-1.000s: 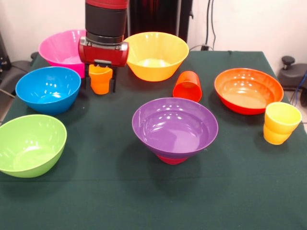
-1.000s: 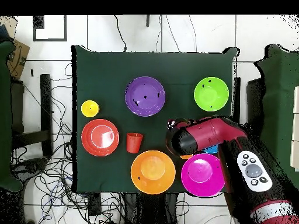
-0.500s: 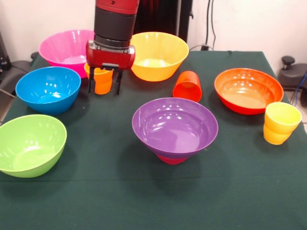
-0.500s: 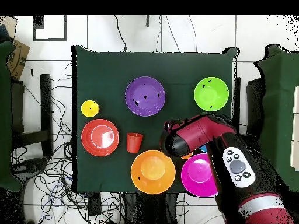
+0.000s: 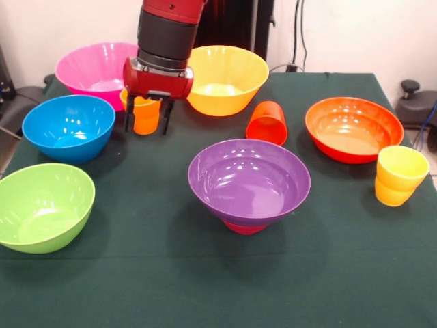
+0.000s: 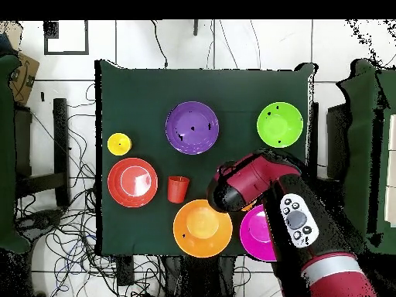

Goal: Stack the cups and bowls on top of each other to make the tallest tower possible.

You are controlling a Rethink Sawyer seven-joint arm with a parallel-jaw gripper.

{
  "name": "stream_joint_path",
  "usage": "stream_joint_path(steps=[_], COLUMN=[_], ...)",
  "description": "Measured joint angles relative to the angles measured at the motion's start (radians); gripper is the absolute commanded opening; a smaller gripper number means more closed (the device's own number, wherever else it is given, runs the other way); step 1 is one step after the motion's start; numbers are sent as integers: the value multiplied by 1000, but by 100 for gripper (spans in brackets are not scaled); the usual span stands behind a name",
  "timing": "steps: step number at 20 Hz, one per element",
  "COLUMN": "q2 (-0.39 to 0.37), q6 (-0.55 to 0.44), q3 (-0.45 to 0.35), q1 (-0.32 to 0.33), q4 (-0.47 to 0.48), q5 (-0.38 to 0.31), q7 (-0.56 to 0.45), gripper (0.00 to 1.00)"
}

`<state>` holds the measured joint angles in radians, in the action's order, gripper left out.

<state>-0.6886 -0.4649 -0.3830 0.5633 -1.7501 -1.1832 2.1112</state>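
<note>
Green-clothed table [image 5: 328,287], red arm [image 5: 167,34] hanging upright, gripper [image 5: 145,124] fingers straddling ribbed orange cup [image 5: 145,115], pink bowl [image 5: 92,68] just behind.

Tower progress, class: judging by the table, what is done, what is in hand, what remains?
Done: the purple bowl sits on a small red bowl. In hand: the gripper straddles the orange cup. Left: the other bowls, the red-orange cup on its side and the yellow cup stand apart.
</note>
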Motion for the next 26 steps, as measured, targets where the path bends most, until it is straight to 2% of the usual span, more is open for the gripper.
stream_joint_path(steps=[5,16,26], q2=[0,2,13], q6=[0,0,0], q3=[29,94,123], q1=[-27,-55,-53], q4=[13,52,59], q5=[-28,-30,-29], q7=[0,0,0], gripper=[100,100,100])
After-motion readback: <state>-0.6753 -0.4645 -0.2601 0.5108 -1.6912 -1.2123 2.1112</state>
